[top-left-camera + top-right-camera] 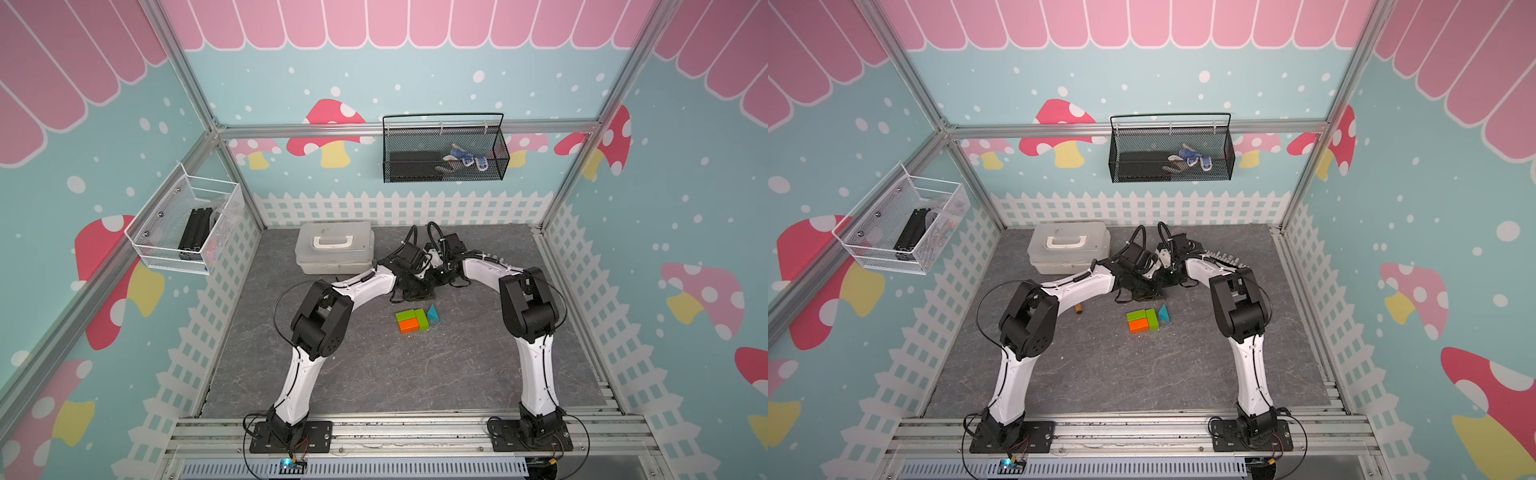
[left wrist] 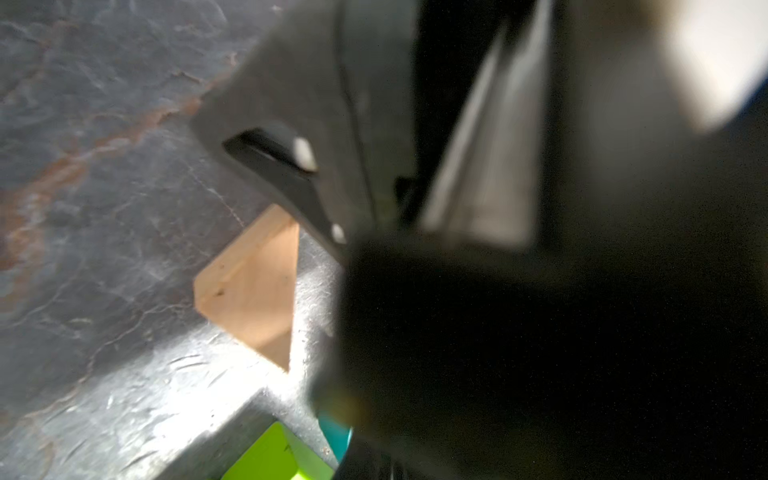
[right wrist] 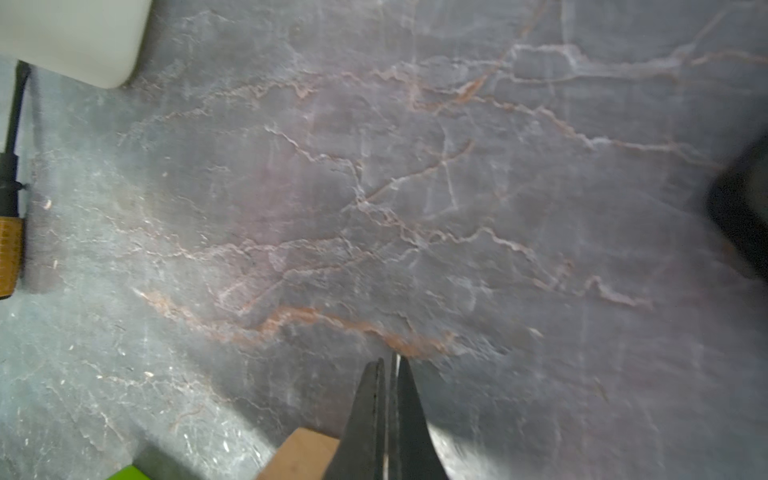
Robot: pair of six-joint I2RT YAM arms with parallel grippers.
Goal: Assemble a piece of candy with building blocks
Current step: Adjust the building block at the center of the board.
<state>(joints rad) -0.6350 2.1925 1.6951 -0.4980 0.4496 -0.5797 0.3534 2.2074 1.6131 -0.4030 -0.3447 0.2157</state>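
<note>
The candy (image 1: pixel 415 322) is half built near the middle of the bench (image 1: pixel 374 374), a little toward the far edge. One green block (image 1: pixel 404 316) lies against the far side of the orange block (image 1: pixel 409 326), and a second green block (image 1: pixel 422 319) stands across their right ends, all three touching to form a rectangle. The teal prism (image 1: pixel 433 313) sits at the right end, close against that second green block.

The tan prism (image 2: pixel 253 286) lies flat on the bench just beyond the body toward the far edge, apart from it, with bare bench between. Both top views hide it under my grippers.

My right gripper (image 3: pixel 390 368) is closed, tips together, low over the bench with the tan prism just beside its fingers. My left gripper (image 1: pixel 415 293) is also closed, crowded against the right one over the same spot. The left wrist view is too blurred to tell whether it touches the prism.

A screwdriver (image 1: pixel 1077 308) lies left of the blocks under my left arm. A white box (image 1: pixel 332 245) stands by the far edge, toward the far left corner.
</note>
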